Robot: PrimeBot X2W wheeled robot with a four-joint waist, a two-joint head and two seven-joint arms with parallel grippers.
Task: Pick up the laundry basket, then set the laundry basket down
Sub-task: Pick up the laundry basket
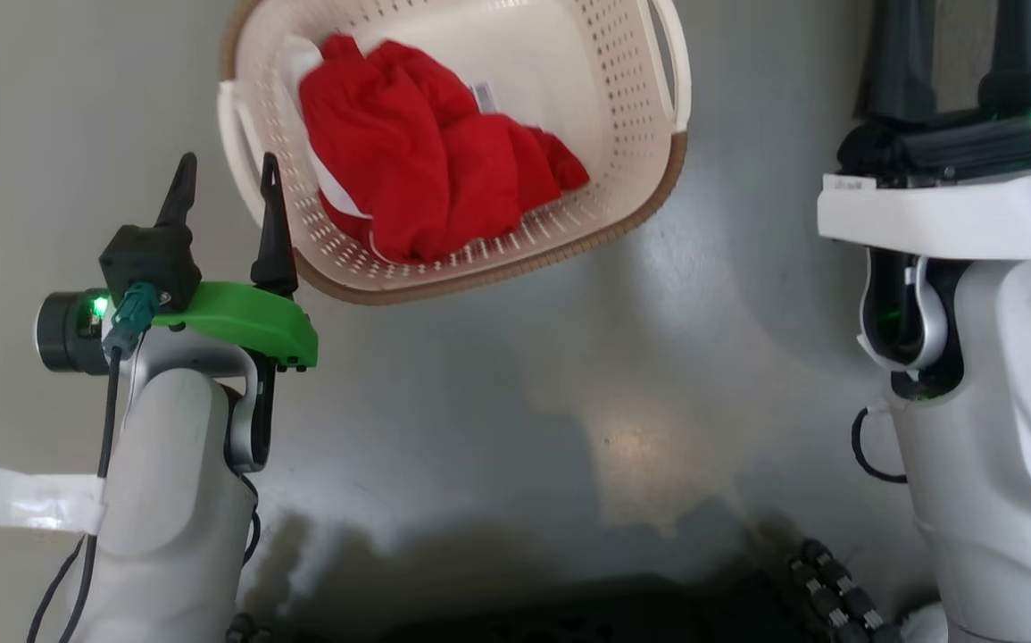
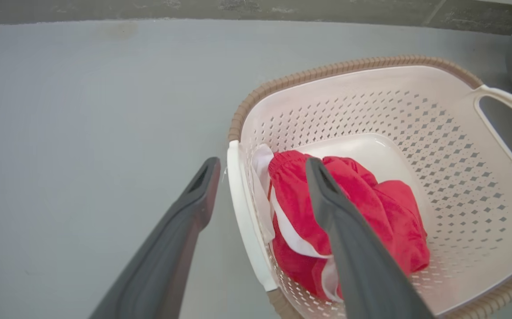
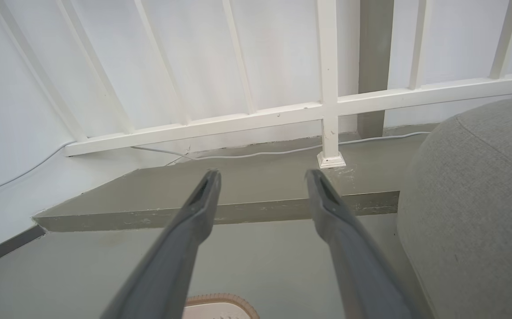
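My left gripper (image 2: 262,166) is open, fingers either side of the near handle (image 2: 244,212) of the laundry basket (image 2: 371,110), which sits on the floor (image 2: 83,133) ahead, red clothes (image 2: 384,212) inside. I should drop lower, centre the handle, then close. My right gripper (image 3: 262,175) is open, empty, well apart. The left wrist view makes the straddle plain; the head view leaves it unclear

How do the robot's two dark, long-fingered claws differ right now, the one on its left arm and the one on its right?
The left gripper straddles the white side handle of the cream perforated plastic laundry basket, one finger outside, one over the red cloth inside. The right gripper is apart from the basket, aimed toward a white railing. The left sits on a green mount, the right on a white mount. Both are open.
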